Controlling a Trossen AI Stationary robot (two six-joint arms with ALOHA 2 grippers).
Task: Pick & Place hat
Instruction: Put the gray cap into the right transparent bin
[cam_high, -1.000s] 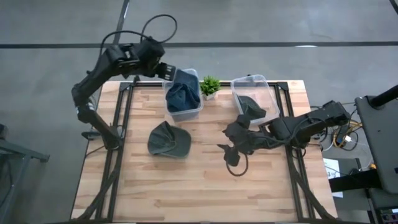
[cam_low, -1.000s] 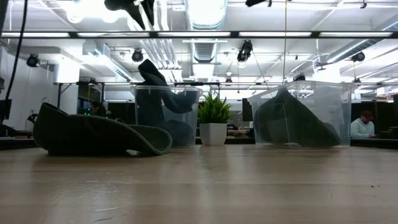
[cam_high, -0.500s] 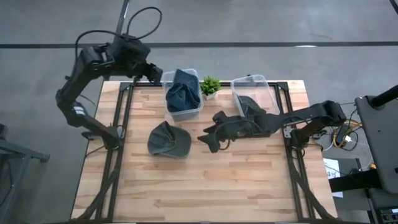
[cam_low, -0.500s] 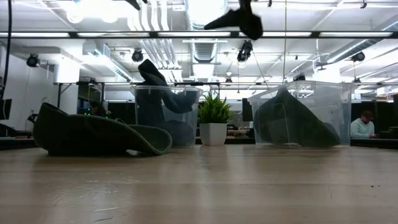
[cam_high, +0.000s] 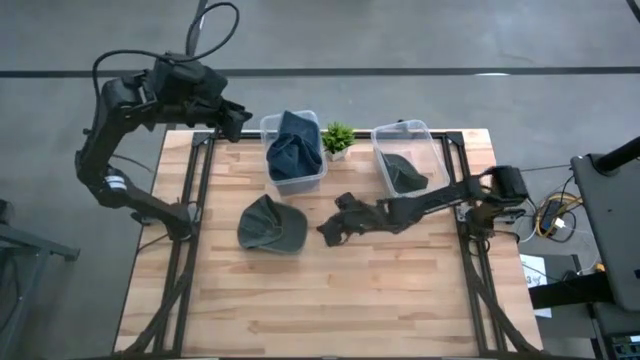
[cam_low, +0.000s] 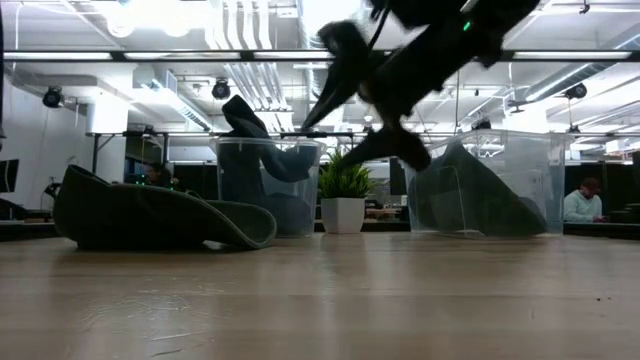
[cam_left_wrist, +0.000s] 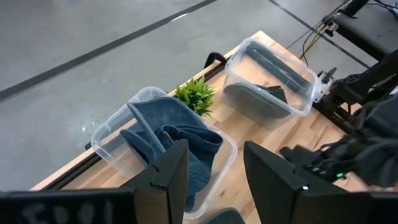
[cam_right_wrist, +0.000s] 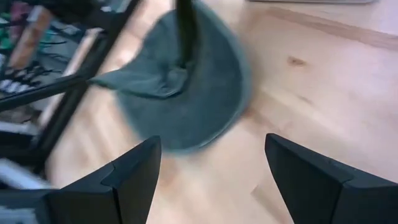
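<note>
An open-plan lab: exposed ceiling ducts (cam_low: 240, 25), strip lights (cam_low: 150, 55), concrete floor (cam_high: 400, 35).

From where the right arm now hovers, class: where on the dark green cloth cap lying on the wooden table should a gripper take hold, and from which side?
Probably the brim of the dark green cloth cap, from its right side. In the low view the crown stands tall while the brim arches up off the table, with a gap to get under. The right gripper, open, is already beside it; the left gripper waits behind the table's back edge.

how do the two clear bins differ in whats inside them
The left bin is stuffed with blue fabric that rises above its rim; the right bin holds a dark hat lying low inside. Both are clear plastic, flanking the small plant.
</note>
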